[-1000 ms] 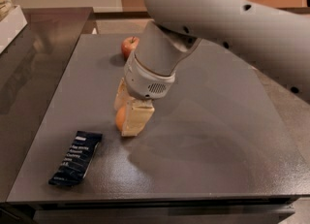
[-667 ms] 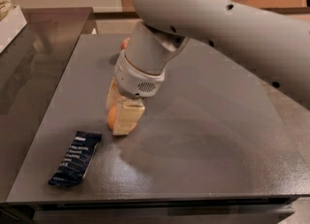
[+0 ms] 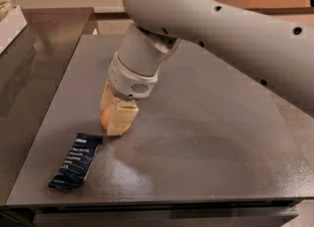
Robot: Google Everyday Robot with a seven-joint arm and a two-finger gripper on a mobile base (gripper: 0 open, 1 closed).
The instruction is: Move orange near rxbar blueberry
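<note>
The orange [image 3: 106,118] sits between my gripper's beige fingers, low over the grey table [image 3: 206,137]; only its lower left side shows. My gripper [image 3: 114,115] is opening around it, with the white arm reaching in from the upper right. The rxbar blueberry [image 3: 76,160], a dark navy wrapper with pale text, lies flat at the front left of the table, a short way below and left of the orange. The apple is hidden behind the arm.
A dark counter [image 3: 34,54] runs along the left side of the table. A white object [image 3: 10,22] stands at its far left edge. The table's front edge [image 3: 157,202] is close below the bar.
My gripper has carried the orange leftward, closer to the blue bar. The arm now covers the apple at the back.
</note>
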